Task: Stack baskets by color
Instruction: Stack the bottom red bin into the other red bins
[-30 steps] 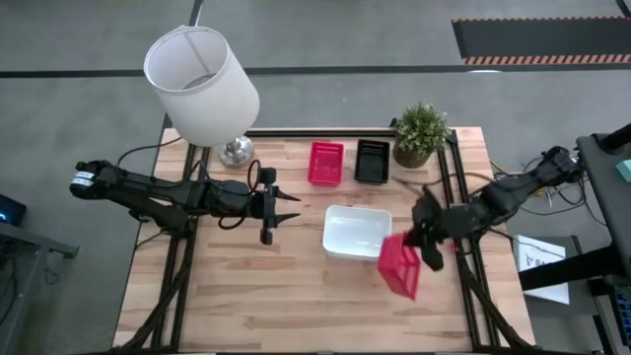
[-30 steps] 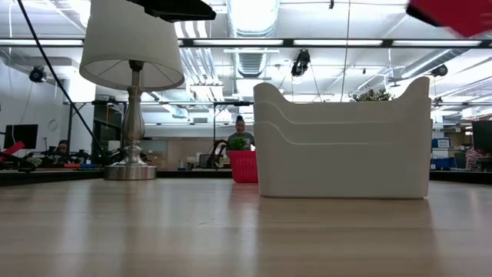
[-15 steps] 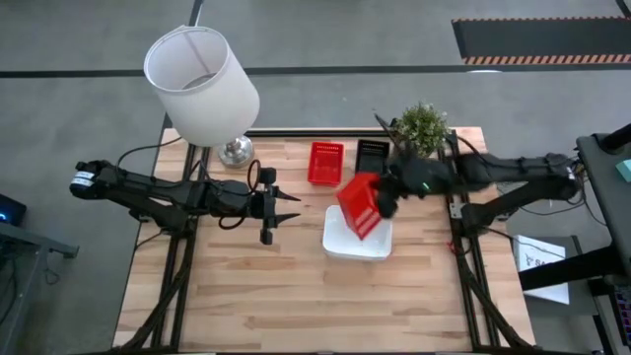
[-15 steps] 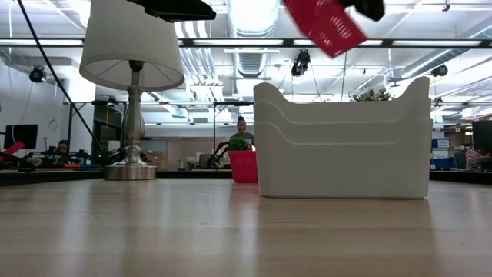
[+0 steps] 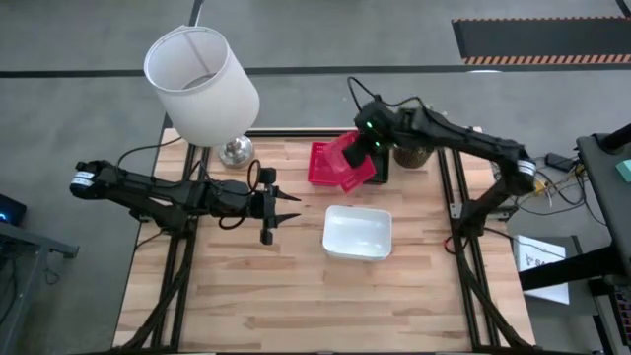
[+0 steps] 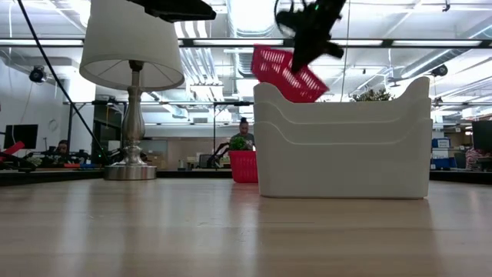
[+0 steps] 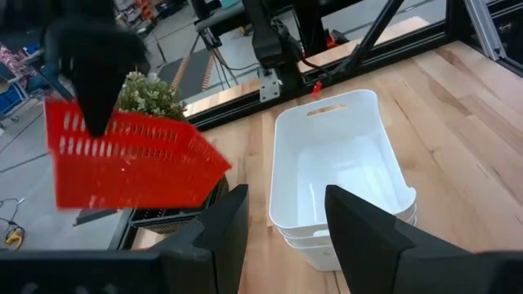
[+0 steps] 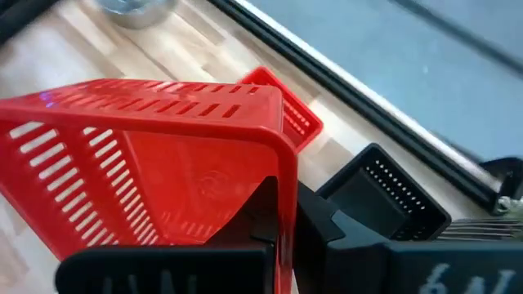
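Observation:
A red basket [image 5: 349, 164] hangs tilted in the air at the far side of the table, with my right gripper [image 5: 363, 148] shut on it. It is above a second red basket [image 5: 320, 166] and a black basket [image 5: 374, 170], which both sit on the table and are partly covered by it. A stack of white baskets [image 5: 357, 233] stands at the table's middle. My left gripper [image 5: 292, 206] hovers open to the left of the white stack with nothing between its fingers. The low view shows the held red basket [image 6: 286, 73] above the white stack's rim. My right gripper pinches one wall of the red basket at its rim [image 8: 286, 196], one finger [image 8: 260, 214] inside the basket and one [image 8: 328, 225] outside. The fingers slant down from the table's right and far side. The basket is lifted clear and tilted, hanging below the fingers.
A lamp with a white shade [image 5: 202, 84] stands at the far left corner, and a potted plant [image 5: 419, 133] at the far right, just behind my right arm. The near half of the wooden table [image 5: 296, 306] is bare.
My right gripper has swung from the table's right side, over the white stack, toward the far edge, rising and tipping downward. It stays shut on the red basket, which has turned about and now hangs over the red and black baskets at the far side.

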Controlling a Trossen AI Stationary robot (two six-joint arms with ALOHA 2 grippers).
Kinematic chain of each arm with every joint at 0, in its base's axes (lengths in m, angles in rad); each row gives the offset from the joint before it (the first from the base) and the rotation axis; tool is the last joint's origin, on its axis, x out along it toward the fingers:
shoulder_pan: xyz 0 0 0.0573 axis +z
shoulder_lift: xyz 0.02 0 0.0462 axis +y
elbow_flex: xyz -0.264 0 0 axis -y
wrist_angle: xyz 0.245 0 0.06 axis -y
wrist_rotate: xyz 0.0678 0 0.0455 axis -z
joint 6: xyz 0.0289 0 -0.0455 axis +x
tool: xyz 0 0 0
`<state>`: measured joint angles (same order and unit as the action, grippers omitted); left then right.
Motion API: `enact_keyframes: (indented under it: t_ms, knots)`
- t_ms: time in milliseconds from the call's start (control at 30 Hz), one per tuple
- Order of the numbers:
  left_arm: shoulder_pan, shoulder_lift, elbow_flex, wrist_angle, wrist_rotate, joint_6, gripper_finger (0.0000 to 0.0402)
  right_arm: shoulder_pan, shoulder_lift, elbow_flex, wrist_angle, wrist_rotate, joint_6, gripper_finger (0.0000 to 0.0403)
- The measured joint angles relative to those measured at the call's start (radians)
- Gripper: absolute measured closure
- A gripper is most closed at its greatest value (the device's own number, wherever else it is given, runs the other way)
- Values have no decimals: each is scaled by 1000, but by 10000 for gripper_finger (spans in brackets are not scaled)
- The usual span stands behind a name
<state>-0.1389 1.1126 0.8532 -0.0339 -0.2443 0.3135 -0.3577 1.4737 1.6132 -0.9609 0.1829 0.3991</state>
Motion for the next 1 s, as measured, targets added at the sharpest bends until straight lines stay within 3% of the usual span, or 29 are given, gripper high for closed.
enact_keyframes:
  t_ms: [100, 267, 467, 833, 1000]
  knots:
    - [-1, 0, 0, 4, 0, -10, 255, -63, 57, 21, 1, -77, -9, 394]
    - [-1, 21, 0, 64, -13, 9, 255, -122, 135, 42, 81, -112, -9, 394]
    - [-7, 46, 2, 98, -104, 35, 255, -124, 228, 87, 199, -294, -10, 394]
    - [-66, 73, 6, 96, -152, -16, 255, -32, 363, 103, 394, -325, 16, 394]
    - [-116, 78, 6, 96, -251, -21, 255, 15, 393, 102, 408, -319, 2, 394]
